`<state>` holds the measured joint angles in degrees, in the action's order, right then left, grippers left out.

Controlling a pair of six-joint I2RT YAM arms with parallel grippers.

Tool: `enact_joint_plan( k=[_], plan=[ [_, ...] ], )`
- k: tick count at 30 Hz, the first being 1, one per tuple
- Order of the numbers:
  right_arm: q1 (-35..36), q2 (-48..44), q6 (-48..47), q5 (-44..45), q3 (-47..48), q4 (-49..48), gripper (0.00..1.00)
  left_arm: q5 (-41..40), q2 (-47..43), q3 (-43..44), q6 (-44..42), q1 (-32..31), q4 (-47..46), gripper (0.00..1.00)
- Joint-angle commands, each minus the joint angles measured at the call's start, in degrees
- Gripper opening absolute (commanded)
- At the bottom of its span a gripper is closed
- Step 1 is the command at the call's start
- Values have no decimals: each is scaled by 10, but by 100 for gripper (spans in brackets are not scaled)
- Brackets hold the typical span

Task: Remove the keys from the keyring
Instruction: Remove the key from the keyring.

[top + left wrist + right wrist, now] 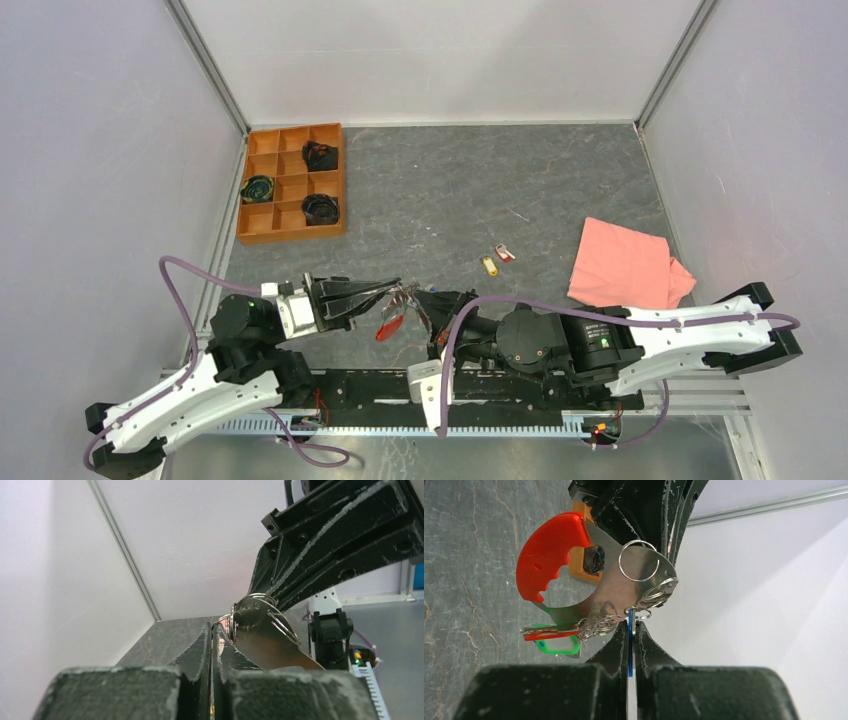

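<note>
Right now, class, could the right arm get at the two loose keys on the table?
Probably not yet: the loose keys lie near with nothing between, but the right gripper is shut on a blue key.

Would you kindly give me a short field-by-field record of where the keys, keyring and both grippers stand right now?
left gripper: fingers shut on the keyring, held above the table
right gripper: fingers shut on a thin blue key, seen edge-on
on the keyring: green key, red key
off, lying on the table: yellow key, second red key
</note>
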<state>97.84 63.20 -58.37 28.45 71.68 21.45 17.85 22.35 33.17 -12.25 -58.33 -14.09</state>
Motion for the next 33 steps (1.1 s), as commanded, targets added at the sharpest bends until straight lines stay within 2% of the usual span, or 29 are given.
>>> enact_joint_plan(
  k=[1,9,24,28,33],
  plan=[
    [11,0,9,-6,-10,-30,0,-104,6,-16,74,4,-110,2],
    [10,7,8,9,-21,-36,0,-167,29,-27,169,4,-167,2],
    [7,2,36,15,-46,-18,0,-219,52,-29,300,4,-225,2],
    [-1,-1,50,26,-50,-5,0,-219,45,-32,307,4,-234,2],
    [-11,1,56,95,-45,-1,0,-209,32,-49,300,4,-252,2]
  ],
)
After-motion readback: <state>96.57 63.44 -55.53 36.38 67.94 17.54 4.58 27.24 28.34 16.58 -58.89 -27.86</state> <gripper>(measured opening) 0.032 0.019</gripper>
